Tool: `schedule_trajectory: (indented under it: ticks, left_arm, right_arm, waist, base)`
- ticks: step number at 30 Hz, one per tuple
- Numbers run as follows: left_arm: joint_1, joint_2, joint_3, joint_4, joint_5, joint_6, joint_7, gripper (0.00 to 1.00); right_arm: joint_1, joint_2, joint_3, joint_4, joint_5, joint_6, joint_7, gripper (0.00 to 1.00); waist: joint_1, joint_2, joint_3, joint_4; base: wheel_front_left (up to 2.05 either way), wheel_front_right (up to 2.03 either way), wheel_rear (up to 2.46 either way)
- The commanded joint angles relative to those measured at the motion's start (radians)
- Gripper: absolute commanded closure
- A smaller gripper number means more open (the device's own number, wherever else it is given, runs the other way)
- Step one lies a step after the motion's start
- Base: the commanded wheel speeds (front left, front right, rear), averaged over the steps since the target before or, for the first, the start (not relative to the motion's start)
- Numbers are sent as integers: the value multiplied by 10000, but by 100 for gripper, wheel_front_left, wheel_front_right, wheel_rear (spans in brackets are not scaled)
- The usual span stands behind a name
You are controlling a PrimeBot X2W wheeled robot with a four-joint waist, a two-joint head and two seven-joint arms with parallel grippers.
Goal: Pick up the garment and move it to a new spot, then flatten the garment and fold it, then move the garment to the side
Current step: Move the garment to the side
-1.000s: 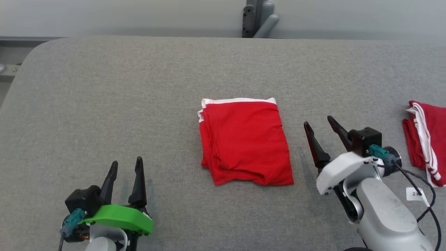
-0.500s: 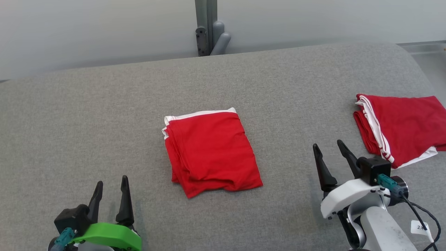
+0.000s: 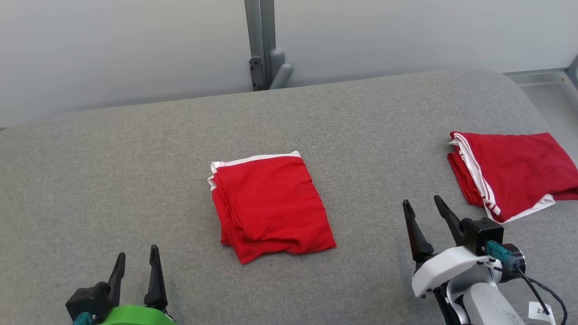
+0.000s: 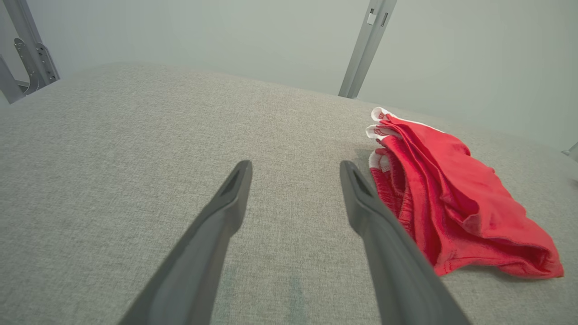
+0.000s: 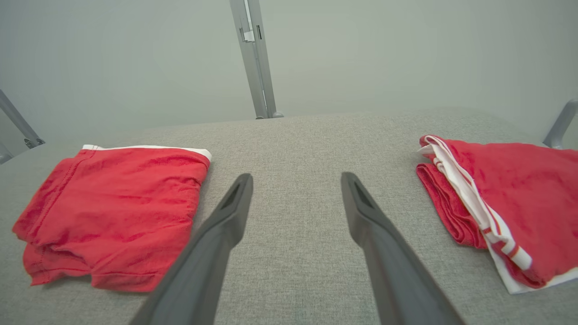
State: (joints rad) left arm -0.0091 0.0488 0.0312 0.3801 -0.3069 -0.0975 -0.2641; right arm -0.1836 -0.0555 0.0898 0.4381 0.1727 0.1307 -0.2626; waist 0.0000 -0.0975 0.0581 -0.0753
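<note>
My left claw (image 3: 137, 251) stands wide open, empty, touching no cloth. My right claw (image 3: 423, 201) gapes just as wide, empty too. The folded red garment (image 3: 271, 205) lies mid-table (image 3: 113, 180), at one o'clock from my left claw and ten from my right. A second red garment (image 3: 515, 171) rests at my right's two o'clock.

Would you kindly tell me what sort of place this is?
Likely a robot lab's folding station: a grey fabric-covered table, a bare pale wall with a metal post, a folded red garment and a striped red garment.
</note>
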Motion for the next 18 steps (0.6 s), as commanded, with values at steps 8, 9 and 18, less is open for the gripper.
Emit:
schedule_trajectory:
  ticks: [8,9,18]
  left_arm:
    - [234,36,-177,-26,38,-36,7,0]
    - [196,39,-226,-35,48,-50,7,0]
    - [-328,38,-1173,-149,-310,-14,7,0]
  right_arm:
    - [158,5,96,-108,-111,-4,-21,0]
    - [147,8,94,-104,-104,-4,-19,0]
    - [-748,19,536,313,478,-4,-21,0]
  waist:
    - [0,0,125,147]
    - [0,0,173,198]
    - [0,0,920,1354]
  base:
    - [0,0,0]
    - [0,0,0]
    - [0,0,0]
